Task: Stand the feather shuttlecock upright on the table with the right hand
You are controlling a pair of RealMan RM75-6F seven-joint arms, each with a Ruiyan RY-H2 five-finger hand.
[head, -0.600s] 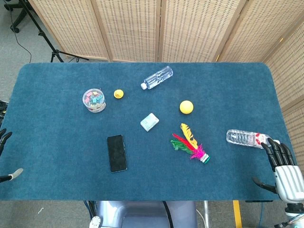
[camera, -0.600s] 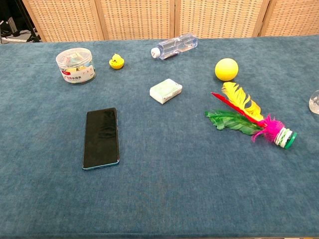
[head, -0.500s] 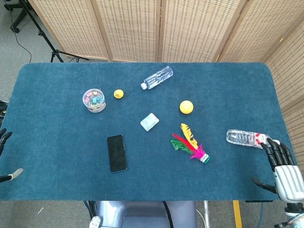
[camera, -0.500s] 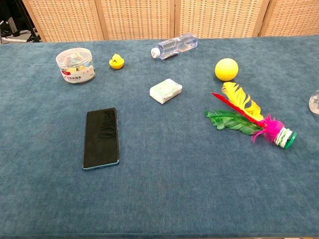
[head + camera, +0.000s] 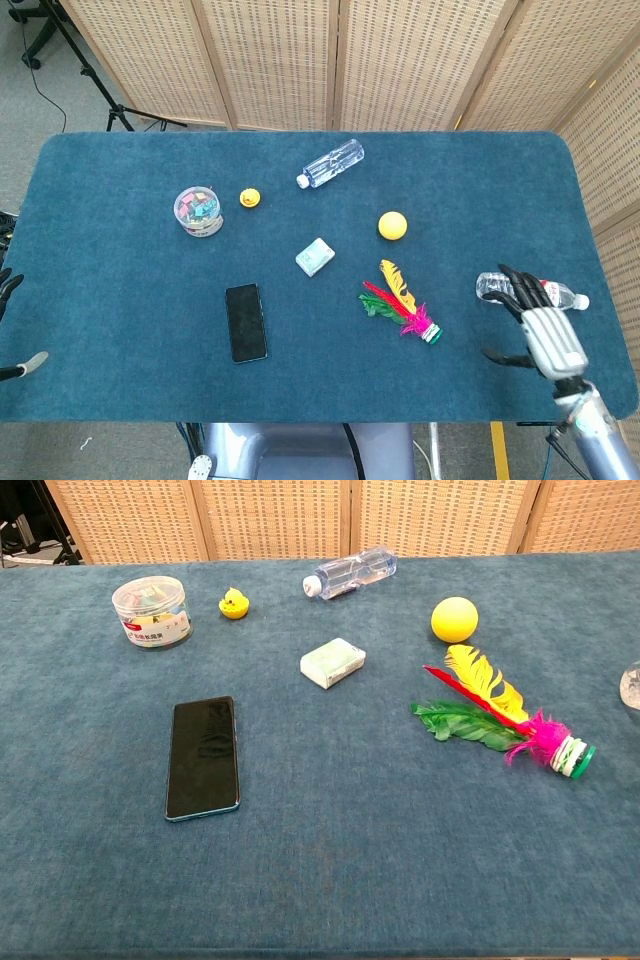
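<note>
The feather shuttlecock (image 5: pixel 402 306) lies flat on the blue table (image 5: pixel 120 290), its red, yellow and green feathers pointing up-left and its white and green base (image 5: pixel 431 335) toward the front right. The chest view shows the shuttlecock (image 5: pixel 505 720) lying the same way. My right hand (image 5: pixel 538 327) hovers to the right of it, fingers spread and empty, partly over a lying water bottle (image 5: pixel 492 288). Only fingertips of my left hand (image 5: pixel 12 330) show at the left edge, over the table.
A yellow ball (image 5: pixel 392 225) lies just behind the shuttlecock. A small pale box (image 5: pixel 314 257), a black phone (image 5: pixel 246 322), a clear jar (image 5: pixel 198 211), a yellow duck (image 5: pixel 249 198) and a second bottle (image 5: pixel 331 163) lie further left and back.
My right hand has moved left and inward over the table, from the front right corner toward the shuttlecock, now covering part of the near bottle. The shuttlecock has not moved.
</note>
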